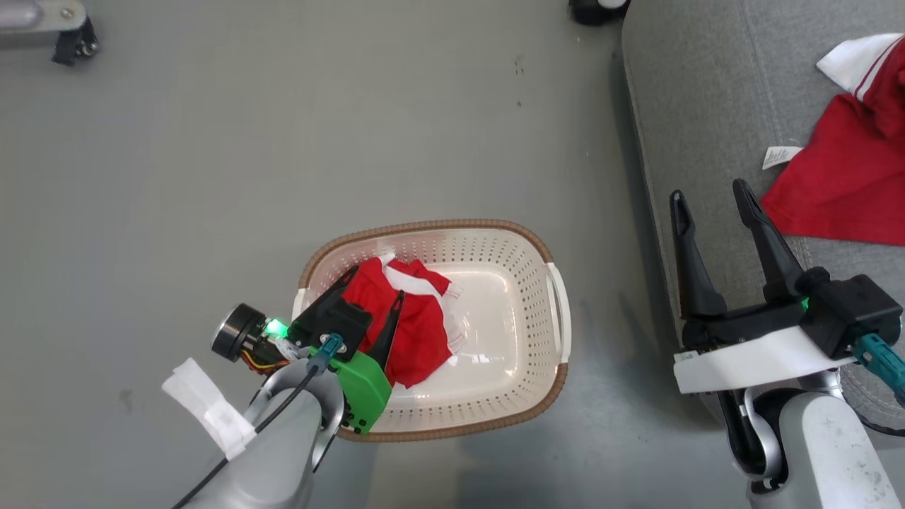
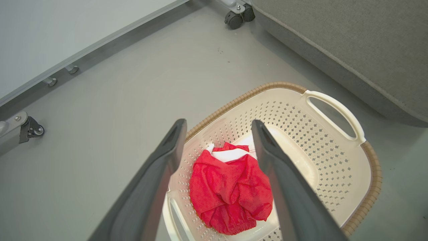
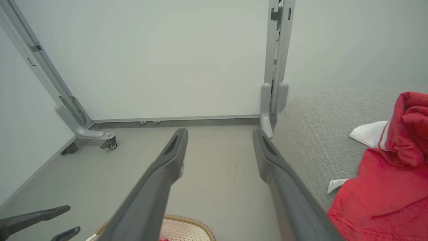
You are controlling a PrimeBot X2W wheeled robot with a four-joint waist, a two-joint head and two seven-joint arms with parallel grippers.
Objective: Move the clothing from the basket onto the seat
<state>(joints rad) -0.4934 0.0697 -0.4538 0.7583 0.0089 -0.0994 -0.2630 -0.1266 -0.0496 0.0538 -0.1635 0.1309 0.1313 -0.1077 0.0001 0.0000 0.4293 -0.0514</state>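
A: On the floor at left, the basket has one red garment bunched vs. its left side. Left arm's fingers hang over it, spread wide, nothing in them.
B: How'll it handle?
A: Prob. light, soft, floppy. No stiffness, so it'll likely sag and trail once lifted. Not fragile, not slick. Best bet: pinch a thick fold at the top of the heap w/ both fingers biting into cloth, not the thin white trim.
B: Further right?
A: Right arm's fingers also apart, empty, at the edge of the seat. Second red garment lies on the seat already.
B: Any writing?
A: Small white tag at its hem; print too small to read. No brand legible elsewhere.
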